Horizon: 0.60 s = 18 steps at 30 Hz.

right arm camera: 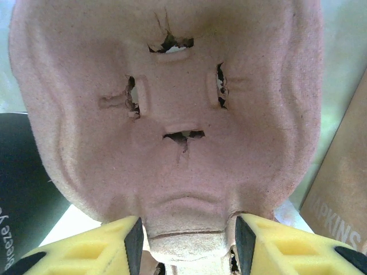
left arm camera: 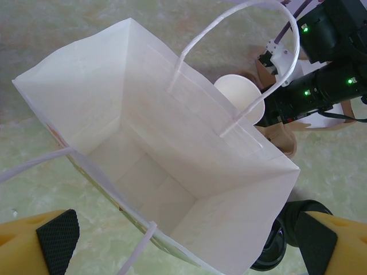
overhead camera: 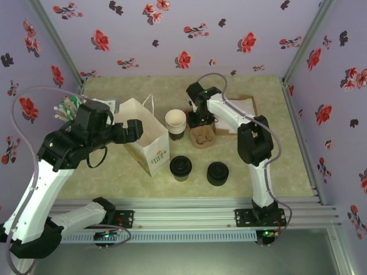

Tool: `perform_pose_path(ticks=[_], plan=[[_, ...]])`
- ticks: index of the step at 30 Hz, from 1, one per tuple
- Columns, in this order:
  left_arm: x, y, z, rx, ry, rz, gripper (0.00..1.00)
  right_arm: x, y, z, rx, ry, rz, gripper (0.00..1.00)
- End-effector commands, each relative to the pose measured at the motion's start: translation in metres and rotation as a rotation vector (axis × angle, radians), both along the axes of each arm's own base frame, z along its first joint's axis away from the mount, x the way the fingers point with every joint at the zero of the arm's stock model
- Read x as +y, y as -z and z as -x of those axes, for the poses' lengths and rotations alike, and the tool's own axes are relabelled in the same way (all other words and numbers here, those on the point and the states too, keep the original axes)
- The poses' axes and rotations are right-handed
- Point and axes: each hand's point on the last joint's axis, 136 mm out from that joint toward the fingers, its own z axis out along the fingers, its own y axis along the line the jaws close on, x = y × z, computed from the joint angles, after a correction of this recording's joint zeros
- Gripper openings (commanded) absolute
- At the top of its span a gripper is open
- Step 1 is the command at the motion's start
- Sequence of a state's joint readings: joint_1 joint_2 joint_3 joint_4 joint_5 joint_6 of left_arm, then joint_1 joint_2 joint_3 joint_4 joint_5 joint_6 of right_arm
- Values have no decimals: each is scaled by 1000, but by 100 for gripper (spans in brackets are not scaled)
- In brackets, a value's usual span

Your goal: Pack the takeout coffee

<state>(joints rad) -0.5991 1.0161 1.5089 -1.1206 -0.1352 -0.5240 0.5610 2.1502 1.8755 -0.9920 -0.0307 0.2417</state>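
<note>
From above, the worktop carries one white paper bag [overhead camera: 150,140], one stack of lidless cups [overhead camera: 176,122], one cup carrier [overhead camera: 202,137], one stack of spare lids [overhead camera: 218,173] and one takeout coffee [overhead camera: 180,168]. The coffee stands near the front edge, clear of the left gripper [overhead camera: 137,130] and the right gripper [overhead camera: 200,121].

In the left wrist view, the left gripper [left arm camera: 186,235] is wide open and holds nothing, over the bag's mouth. The coffee [left arm camera: 274,246] stands outside the bag, next to the right finger.

In the right wrist view, the right gripper [right arm camera: 189,240] is part open around the near lip of the carrier [right arm camera: 172,114].
</note>
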Motion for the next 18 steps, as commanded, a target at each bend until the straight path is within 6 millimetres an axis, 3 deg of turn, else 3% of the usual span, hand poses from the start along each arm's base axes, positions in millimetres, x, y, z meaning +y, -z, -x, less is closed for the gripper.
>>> perform_pose_path(ticks=[1,18], plan=[[-1,-4,-2,-12,-5,27,99,-1,2,-1,10,-15,16,49],[-1,-3,-3,-8,-7,34,99,1,4,-2,20,-23,16,39]])
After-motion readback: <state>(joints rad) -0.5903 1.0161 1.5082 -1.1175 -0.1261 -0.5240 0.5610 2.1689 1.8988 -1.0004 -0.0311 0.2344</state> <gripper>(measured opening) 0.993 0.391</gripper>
